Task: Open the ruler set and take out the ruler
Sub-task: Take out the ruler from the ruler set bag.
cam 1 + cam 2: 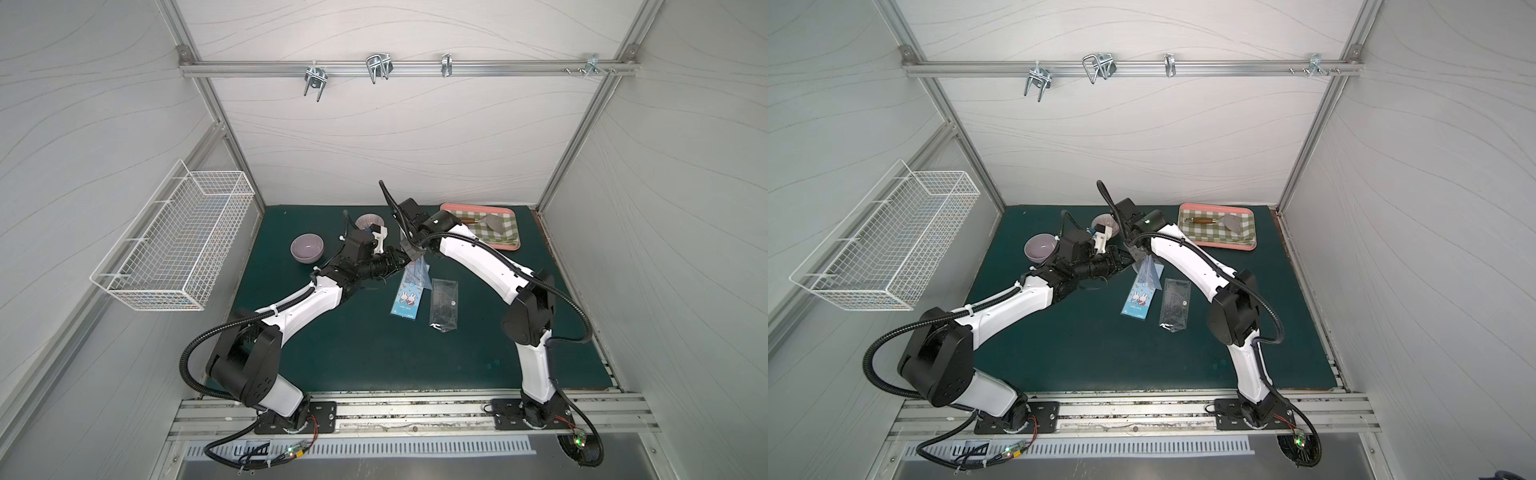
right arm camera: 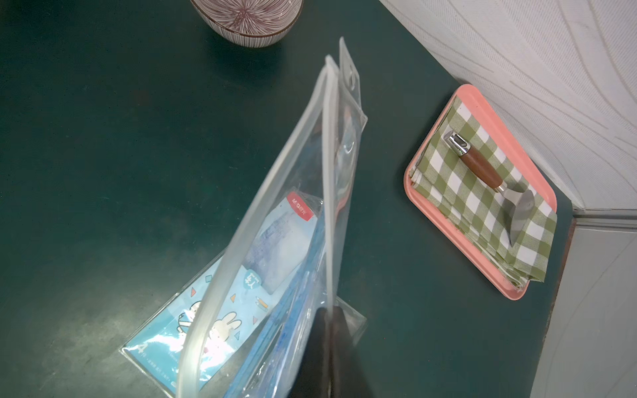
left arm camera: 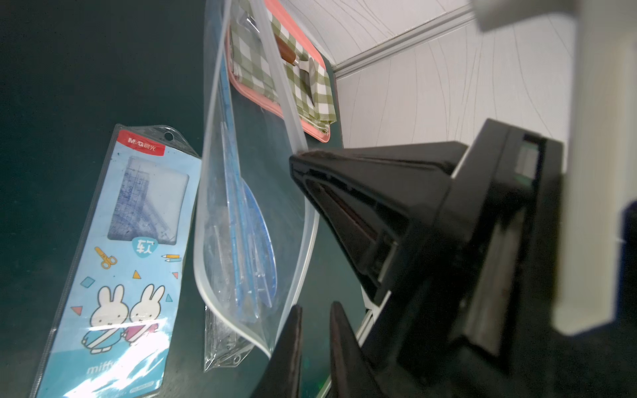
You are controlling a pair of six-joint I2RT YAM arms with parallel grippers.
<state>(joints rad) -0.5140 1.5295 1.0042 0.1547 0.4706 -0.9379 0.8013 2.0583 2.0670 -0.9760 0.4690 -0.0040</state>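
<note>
The ruler pouch (image 1: pixel 417 271) is hung at 6 o'clock from the right pincer (image 2: pixel 329 313), which is clamped on its rim. The left pincer (image 3: pixel 317 310), narrowly apart, is seen at its 9 o'clock.

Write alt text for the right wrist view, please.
Black fingers pinch one rim of a clear pouch, held up with its mouth open and blue rulers inside. Below it on the green table are a rabbit-printed card, a striped bowl and a pink tray.
</note>
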